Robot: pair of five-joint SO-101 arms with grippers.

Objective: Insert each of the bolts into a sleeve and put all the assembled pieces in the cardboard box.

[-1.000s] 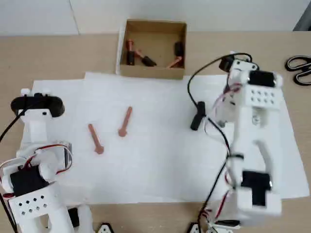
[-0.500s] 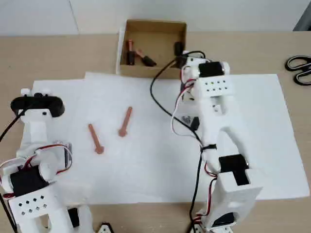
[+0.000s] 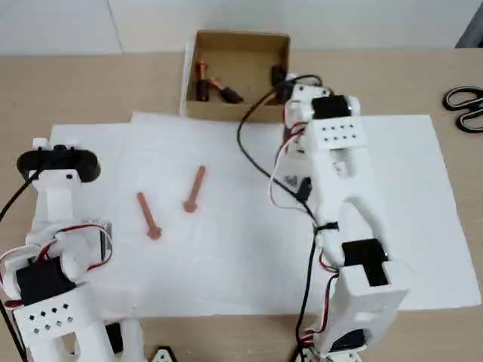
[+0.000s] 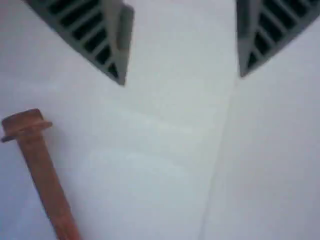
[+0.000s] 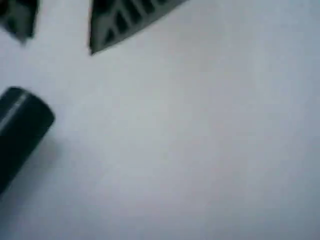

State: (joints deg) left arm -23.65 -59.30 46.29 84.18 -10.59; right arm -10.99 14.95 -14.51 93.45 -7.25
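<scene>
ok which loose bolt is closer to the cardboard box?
The right-hand bolt. The left-hand bolt lies farther from the cardboard box.

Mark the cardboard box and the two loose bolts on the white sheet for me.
Cardboard box (image 3: 235,112): high view, outer face of the wall nearest the arms.
Bolt nearer the box (image 3: 196,187): high view, middle of the shank.
Bolt farther from the box (image 3: 147,215): high view, middle of the shank.

Bolts (image 3: 195,188) on sheet (image 3: 226,264); cardboard box (image 3: 234,111) behind; scissors (image 3: 464,105) right.
</scene>
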